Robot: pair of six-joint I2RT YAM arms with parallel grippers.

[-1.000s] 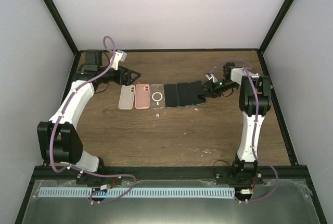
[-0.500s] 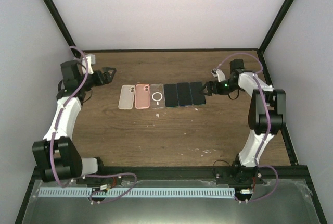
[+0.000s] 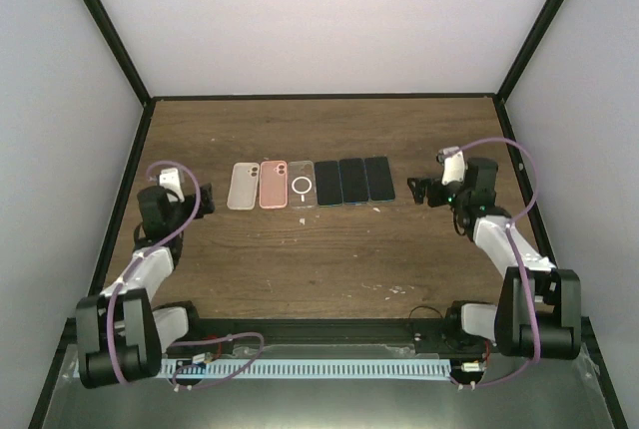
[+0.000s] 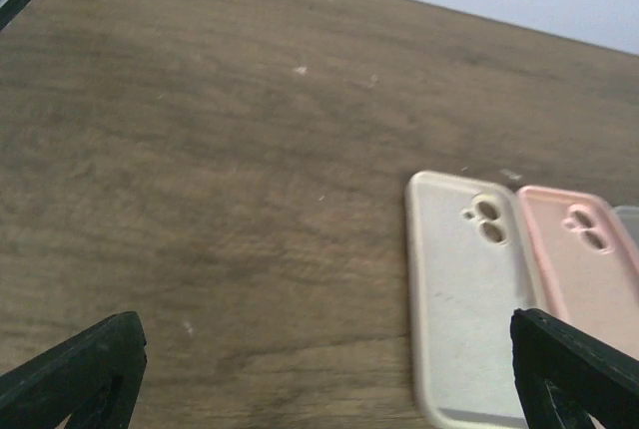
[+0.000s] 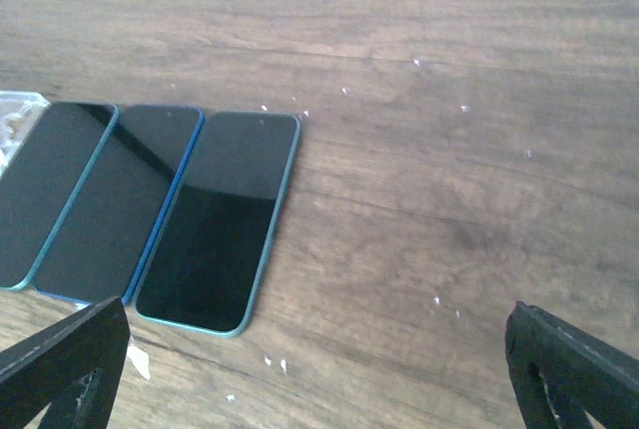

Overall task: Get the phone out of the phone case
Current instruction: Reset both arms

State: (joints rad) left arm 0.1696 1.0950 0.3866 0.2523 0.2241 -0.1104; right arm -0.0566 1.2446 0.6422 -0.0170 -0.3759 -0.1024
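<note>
both pairs of jaws stand spread wide with nothing between them. the left gripper [image 3: 203, 200] sits low over the brown wooden table [image 3: 329, 259] toward its left edge, and the right gripper [image 3: 417, 190] sits toward the right edge, near the end of the row.

six things lie side by side in a line nearer the far edge. from the left come a frosted whitish phone case [image 3: 241, 186], a pink phone case [image 3: 273, 184] and a clear phone case with a white ring [image 3: 302, 185], all flat and, as far as i can tell, hollow. right after them lie a dark-screened phone with a teal rim [image 3: 328, 182], a dark-screened phone with a blue rim [image 3: 351, 180] and a second teal-rimmed phone [image 3: 378, 179], face up and bare.

to my eye the phones are already out, and the step in hand is getting the arms clear. doing that well means raising each wrist before drawing it toward the near edge. the jaws should be kept apart, so no fingertip clips the end phone or the frosted case and skews the line.
</note>
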